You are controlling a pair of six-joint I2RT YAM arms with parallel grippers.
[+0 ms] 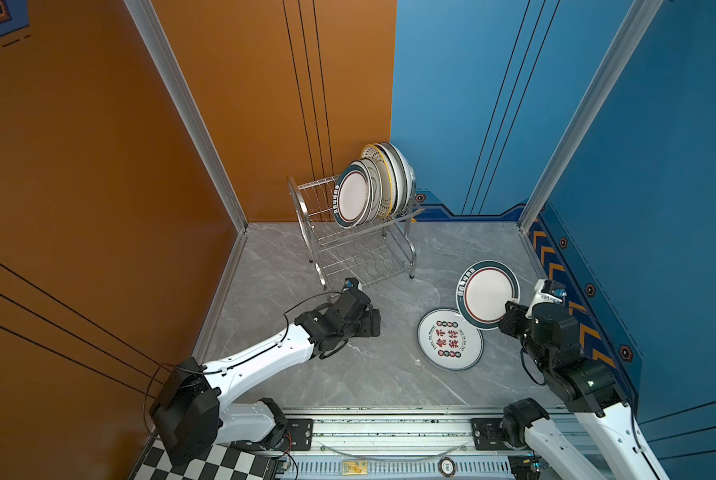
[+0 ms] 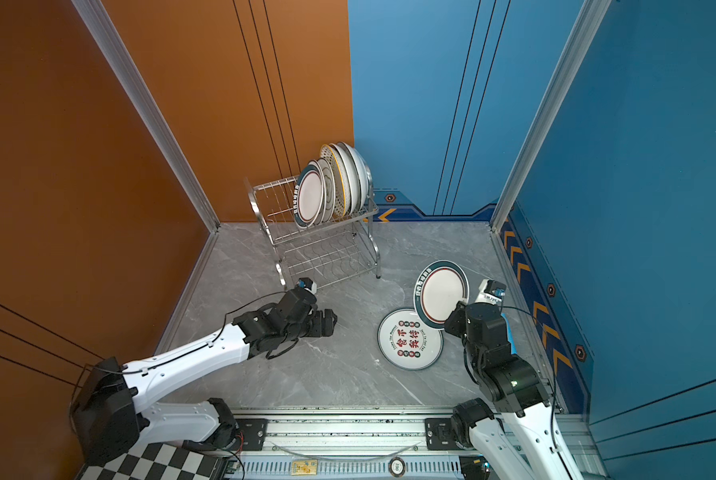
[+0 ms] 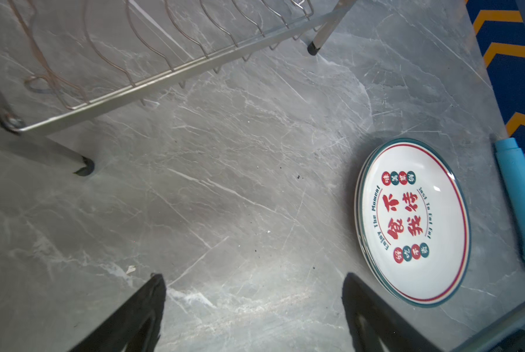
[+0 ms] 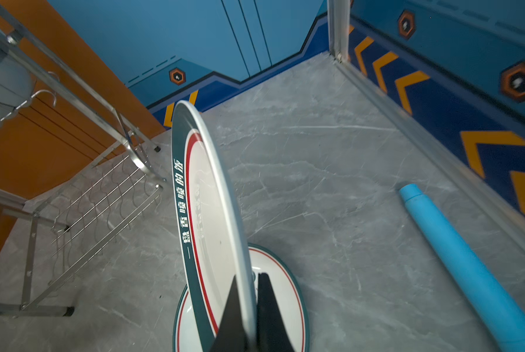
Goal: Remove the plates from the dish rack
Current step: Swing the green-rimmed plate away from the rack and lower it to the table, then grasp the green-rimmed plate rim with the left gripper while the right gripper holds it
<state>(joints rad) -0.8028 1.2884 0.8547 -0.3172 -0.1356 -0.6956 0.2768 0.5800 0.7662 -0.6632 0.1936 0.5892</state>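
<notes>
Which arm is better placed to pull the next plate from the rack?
Left, most likely. The left gripper is open, empty, and near the dish rack. The right gripper is shut on a teal-rimmed plate, held on edge above the lettered plate lying on the table.

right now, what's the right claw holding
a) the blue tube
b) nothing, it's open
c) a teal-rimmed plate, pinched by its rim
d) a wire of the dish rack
c: the right claw is shut on the rim of the teal-rimmed plate, which it holds on edge over the plate with red characters lying flat.
</notes>
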